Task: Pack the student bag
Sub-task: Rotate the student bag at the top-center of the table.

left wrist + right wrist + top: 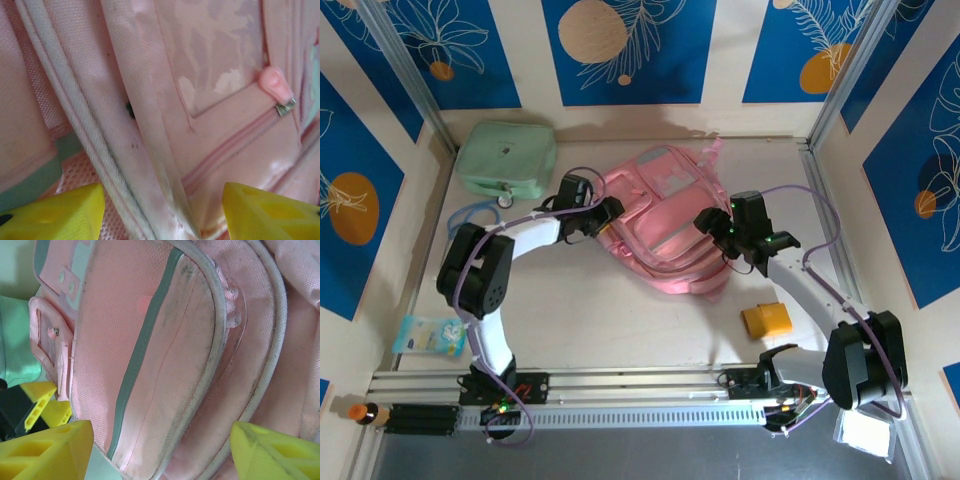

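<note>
At the near edge of the table point(620, 320), just beyond the arms' bases, a blue-and-white packet point(428, 335) is lying on the left and a yellow block point(767, 320) on the right. Farther in, the pink student bag point(660, 225) is lying flat in the middle of the table with its front pockets facing up. The left gripper point(605, 215) is hanging at its left side and the right gripper point(712, 225) at its right.

In the left wrist view the yellow fingers point(55, 210) are standing apart, with a white piping ridge point(100, 150) running up between them and nothing clamped. In the right wrist view the fingers point(45, 450) are likewise standing apart, over a rounded pocket point(165, 350) with a grey-green stripe.

The bag is looking soft and probably light, so it is likely to sag and fold rather than lift as one piece. Its smooth panels may be slippery. The piping ridge or the pink zipper pull point(275, 85) should be offering firmer purchase, one gripper pinning the fabric while the other is drawing the zip.

Farthest back, a mint-green case point(507, 160) is resting in the far-left corner.

No writing is showing on the bag, and the packet's print is too small to read.
</note>
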You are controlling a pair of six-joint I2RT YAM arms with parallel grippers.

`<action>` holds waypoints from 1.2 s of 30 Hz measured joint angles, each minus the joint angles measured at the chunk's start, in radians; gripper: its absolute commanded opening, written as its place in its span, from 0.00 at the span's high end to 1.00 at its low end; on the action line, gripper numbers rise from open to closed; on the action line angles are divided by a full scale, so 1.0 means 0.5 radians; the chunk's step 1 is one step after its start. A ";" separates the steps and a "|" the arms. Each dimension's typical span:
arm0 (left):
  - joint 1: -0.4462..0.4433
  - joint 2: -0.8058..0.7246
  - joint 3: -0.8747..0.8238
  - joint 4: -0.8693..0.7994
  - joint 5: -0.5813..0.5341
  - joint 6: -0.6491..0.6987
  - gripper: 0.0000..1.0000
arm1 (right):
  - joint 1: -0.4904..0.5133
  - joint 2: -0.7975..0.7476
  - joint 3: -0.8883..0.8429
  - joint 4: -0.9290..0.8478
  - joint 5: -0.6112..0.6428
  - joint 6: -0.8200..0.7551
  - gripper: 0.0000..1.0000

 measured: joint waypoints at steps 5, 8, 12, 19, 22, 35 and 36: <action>0.000 0.072 0.072 0.000 0.000 -0.053 0.37 | -0.001 0.089 0.001 0.000 -0.056 0.001 0.27; 0.001 0.082 0.094 -0.003 0.002 -0.068 0.41 | -0.003 0.158 0.008 0.004 -0.121 -0.001 0.27; 0.003 0.087 0.108 -0.008 0.011 -0.101 0.56 | -0.019 0.267 0.066 0.015 -0.195 -0.019 0.28; 0.014 0.084 0.108 -0.027 0.021 -0.104 0.85 | -0.066 0.485 0.224 0.042 -0.325 -0.091 0.33; 0.018 0.054 0.104 -0.035 0.020 -0.100 0.96 | -0.086 0.581 0.295 -0.004 -0.365 -0.140 0.34; 0.017 -0.469 -0.248 -0.047 -0.089 -0.198 1.00 | -0.166 1.094 0.926 0.016 -0.514 -0.498 0.32; 0.014 -0.501 -0.270 -0.045 -0.101 -0.222 1.00 | -0.166 1.125 0.956 0.050 -0.495 -0.520 0.30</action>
